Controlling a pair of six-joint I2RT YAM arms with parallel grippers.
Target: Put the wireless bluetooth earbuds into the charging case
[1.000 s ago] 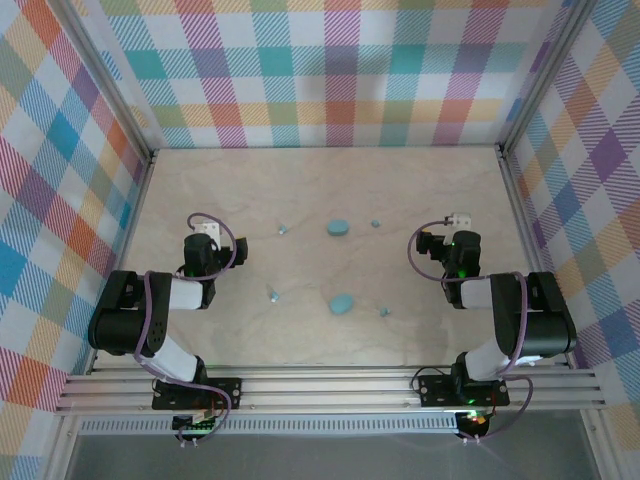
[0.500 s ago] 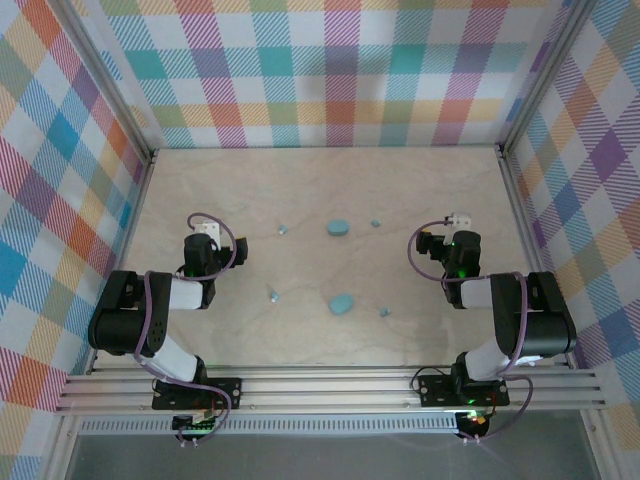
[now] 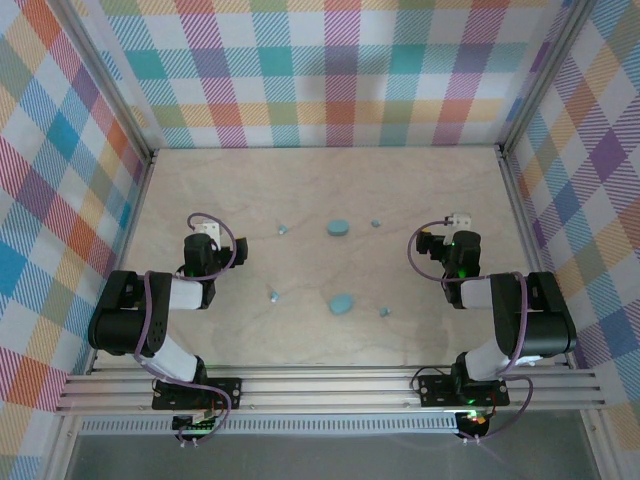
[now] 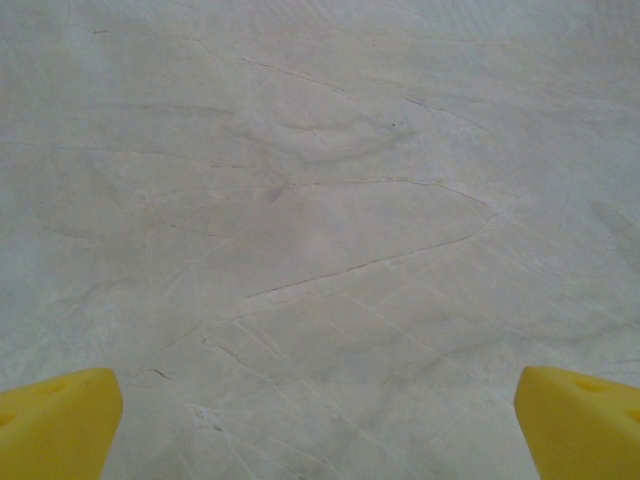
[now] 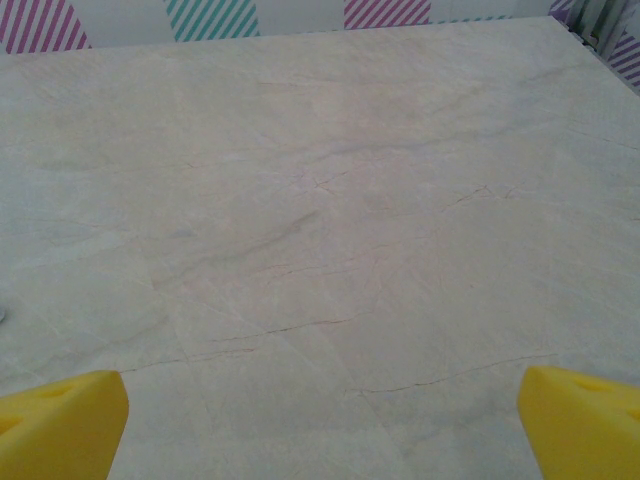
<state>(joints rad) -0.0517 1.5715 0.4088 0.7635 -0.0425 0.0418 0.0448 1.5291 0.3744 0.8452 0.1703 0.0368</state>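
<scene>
The wireless bluetooth earbuds (image 3: 384,312) are four tiny pale teal nubs scattered over the table (image 3: 250,180), and it takes the top camera to take them all in. Nearest, just right of centre, one earbud sits beside the nearer teal case (image 3: 342,303) but apart from it. A second earbud (image 3: 272,294) lies to that case's left. Farther back, a third earbud (image 3: 283,229) and a fourth earbud (image 3: 376,223) flank the farther teal case (image 3: 339,228), none touching it. The left arm (image 3: 150,310) and right arm (image 3: 520,315) are folded at the frame's lower corners, well to either side of the nubs, with open table in between.

From the left wrist camera I see pale veined table, with yellow fingertips (image 4: 60,420) low in both corners. The left jaws are spread wide, gripping and touching nothing. The right wrist camera shows the same wide-spread yellow fingertips (image 5: 60,425), so the right jaws are likewise empty, and the table runs back to the plaid wall (image 5: 210,18) along the top edge.
</scene>
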